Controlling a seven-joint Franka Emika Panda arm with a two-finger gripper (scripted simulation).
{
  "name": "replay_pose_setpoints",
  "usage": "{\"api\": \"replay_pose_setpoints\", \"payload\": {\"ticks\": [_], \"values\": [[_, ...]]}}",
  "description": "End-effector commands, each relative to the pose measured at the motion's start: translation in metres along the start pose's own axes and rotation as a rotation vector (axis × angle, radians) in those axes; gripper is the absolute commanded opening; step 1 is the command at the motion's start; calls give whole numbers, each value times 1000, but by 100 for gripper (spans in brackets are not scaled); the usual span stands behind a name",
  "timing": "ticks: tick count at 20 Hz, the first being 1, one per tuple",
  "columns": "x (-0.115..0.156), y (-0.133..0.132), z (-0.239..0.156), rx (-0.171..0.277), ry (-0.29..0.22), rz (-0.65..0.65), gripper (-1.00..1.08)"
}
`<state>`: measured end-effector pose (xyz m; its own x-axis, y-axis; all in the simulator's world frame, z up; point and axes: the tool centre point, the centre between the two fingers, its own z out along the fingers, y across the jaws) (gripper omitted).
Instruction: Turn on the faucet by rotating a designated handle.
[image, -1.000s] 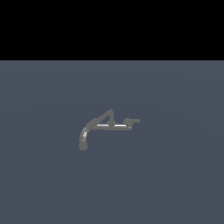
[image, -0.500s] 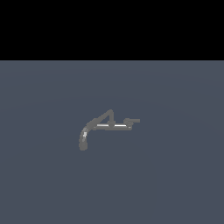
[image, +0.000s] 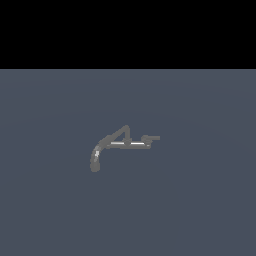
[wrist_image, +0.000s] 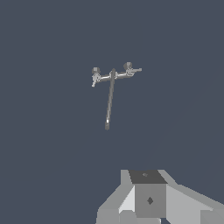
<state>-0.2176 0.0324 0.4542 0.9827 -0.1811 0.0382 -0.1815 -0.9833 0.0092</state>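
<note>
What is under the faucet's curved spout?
Under the spout of the faucet only the bare blue-grey floor shows: no basin, no water. The patch directly beneath it is covered by the spout.

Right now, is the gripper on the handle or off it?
Off it. In the wrist view the gripper sits well apart from the faucet; in the exterior view nothing touches the handle. Jaws open or shut: cannot tell.

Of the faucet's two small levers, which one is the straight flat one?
The handle at the exterior view's right end of the faucet. It juts out flat, while the other lever sits at the bar's left end.
</note>
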Motion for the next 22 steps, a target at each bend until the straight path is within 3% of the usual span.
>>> {"api": "replay_pose_setpoints", "payload": {"ticks": [1, 22], "values": [[11, -5, 17, 0, -2, 60, -100], [118, -22, 169, -3, -18, 602, -100]]}}
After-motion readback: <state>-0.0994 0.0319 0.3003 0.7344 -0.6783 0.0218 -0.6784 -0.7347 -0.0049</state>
